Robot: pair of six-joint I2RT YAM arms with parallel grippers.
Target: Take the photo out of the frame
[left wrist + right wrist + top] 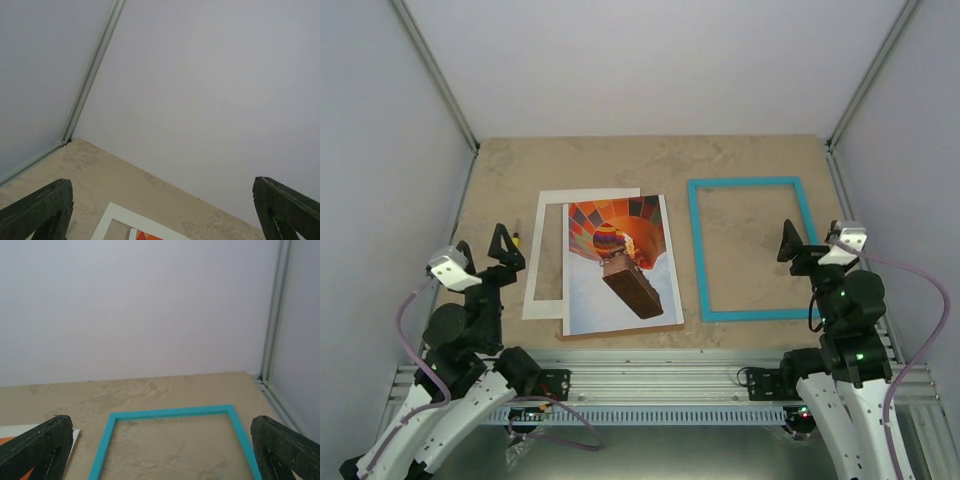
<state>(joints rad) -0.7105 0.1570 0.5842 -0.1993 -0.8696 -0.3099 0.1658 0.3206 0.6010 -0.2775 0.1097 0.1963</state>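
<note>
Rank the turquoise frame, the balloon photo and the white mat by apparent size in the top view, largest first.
1. Turquoise frame: largest outline.
2. Balloon photo and white mat: about alike. The photo covers part of the mat, so I won't rank them.

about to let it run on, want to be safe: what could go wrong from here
1. The photo lies loose on the brown backing board, overlapping the white mat. A nudge from the left gripper, open nearby, could slide the whole stack or crease the print.
2. The frame lies empty close in front of the open right gripper; a low move forward might knock it.
3. The photo looks already out, so further handling mostly adds risk.
</note>
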